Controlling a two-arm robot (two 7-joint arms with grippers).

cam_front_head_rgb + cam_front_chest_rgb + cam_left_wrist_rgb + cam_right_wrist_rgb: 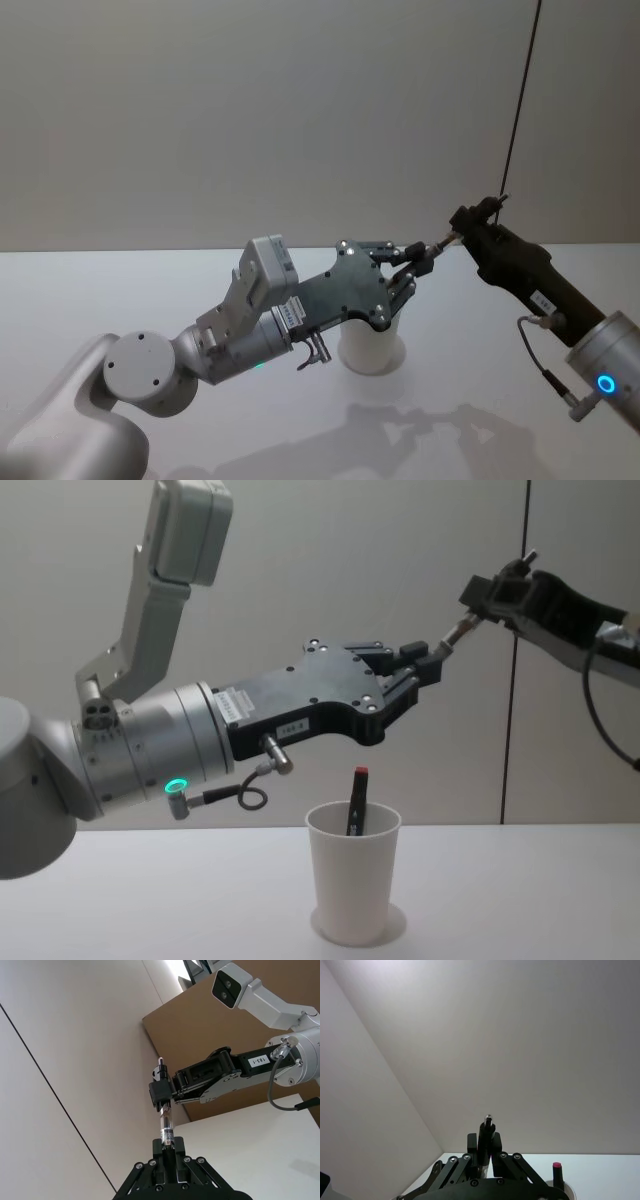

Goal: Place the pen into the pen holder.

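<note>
Up in the air above the table, a pen [455, 633] is held at both ends between the two grippers. It is slim, with a clear barrel that carries a dark label band and a small pale tip poking out past the right gripper's fingers [161, 1091]. It slants upward from the left gripper [425, 667] to the right gripper [487, 592], and in the head view it sits just above and behind the pen holder's far side.

Both grippers have their fingers closed on the pen. The left gripper [168, 1149] clamps its lower end; the right gripper [161, 1092] pinches it nearer the top.

Below them stands the pen holder [353, 883], a plain white paper cup with a rolled rim, narrowing toward its base. It stands upright on the white table [150, 910]. Another pen [356, 802] already leans inside it, dark-bodied with a red cap that rises above the rim.

The left arm [130, 760], grey with a lit green ring, reaches in from the left, and its black gripper body passes over the cup, covering part of the rim in the head view. The right arm [560, 310] comes in from the right, with a blue ring lit near its wrist. A plain pale wall [250, 120] stands behind the table.
</note>
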